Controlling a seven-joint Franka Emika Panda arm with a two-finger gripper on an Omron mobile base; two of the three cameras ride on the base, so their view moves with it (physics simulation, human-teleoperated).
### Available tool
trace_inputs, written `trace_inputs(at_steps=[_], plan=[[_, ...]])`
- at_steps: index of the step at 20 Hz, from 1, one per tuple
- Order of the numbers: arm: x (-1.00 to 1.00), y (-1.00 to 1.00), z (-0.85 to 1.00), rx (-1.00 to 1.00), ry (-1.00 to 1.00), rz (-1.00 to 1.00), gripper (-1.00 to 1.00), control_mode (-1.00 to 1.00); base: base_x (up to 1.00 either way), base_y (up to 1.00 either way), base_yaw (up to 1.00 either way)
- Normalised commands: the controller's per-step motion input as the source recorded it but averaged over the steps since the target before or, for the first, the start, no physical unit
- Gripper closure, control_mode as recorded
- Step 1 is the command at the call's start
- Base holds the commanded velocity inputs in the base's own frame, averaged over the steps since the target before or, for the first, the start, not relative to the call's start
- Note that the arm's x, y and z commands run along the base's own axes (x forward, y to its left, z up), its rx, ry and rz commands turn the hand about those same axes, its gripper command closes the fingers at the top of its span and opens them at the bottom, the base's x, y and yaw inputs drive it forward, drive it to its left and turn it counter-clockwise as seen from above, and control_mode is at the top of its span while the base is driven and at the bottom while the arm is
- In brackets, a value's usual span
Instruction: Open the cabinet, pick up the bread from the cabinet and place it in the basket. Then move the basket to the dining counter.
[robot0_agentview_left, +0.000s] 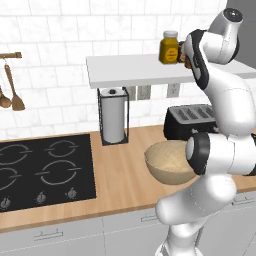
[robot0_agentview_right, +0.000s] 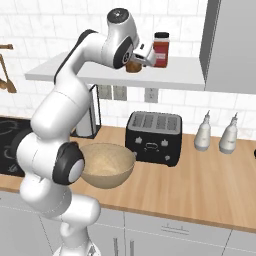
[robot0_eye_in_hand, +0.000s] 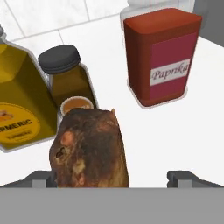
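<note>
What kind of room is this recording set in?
A simulated kitchen: a black stove set into a wood counter, a toaster by the tiled wall, and spice jars on a white shelf.

The arm (robot0_agentview_right: 60, 115) is raised high and bent sharply at the elbow. The claw (robot0_eye_in_hand: 109, 177) is held level at the top, its jaws spread wide apart.
</note>
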Motion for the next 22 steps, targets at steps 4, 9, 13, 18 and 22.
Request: trace_inputs(at_steps=[4,9,13,18,22], plan=[[0.0,0.02,0.0,0.0,0.0,0.0,-1.0,-1.0,0.0,0.0,0.0],[0.0,0.02,0.0,0.0,0.0,0.0,-1.0,-1.0,0.0,0.0,0.0],[0.17,0.04,0.0,0.0,0.0,0.0,-1.0,-1.0,0.0,0.0,0.0],[0.38,0.09,0.0,0.0,0.0,0.0,-1.0,-1.0,0.0,0.0,0.0],[0.23,0.13,0.0,0.01,0.0,0.0,-1.0,-1.0,0.0,0.0,0.0]])
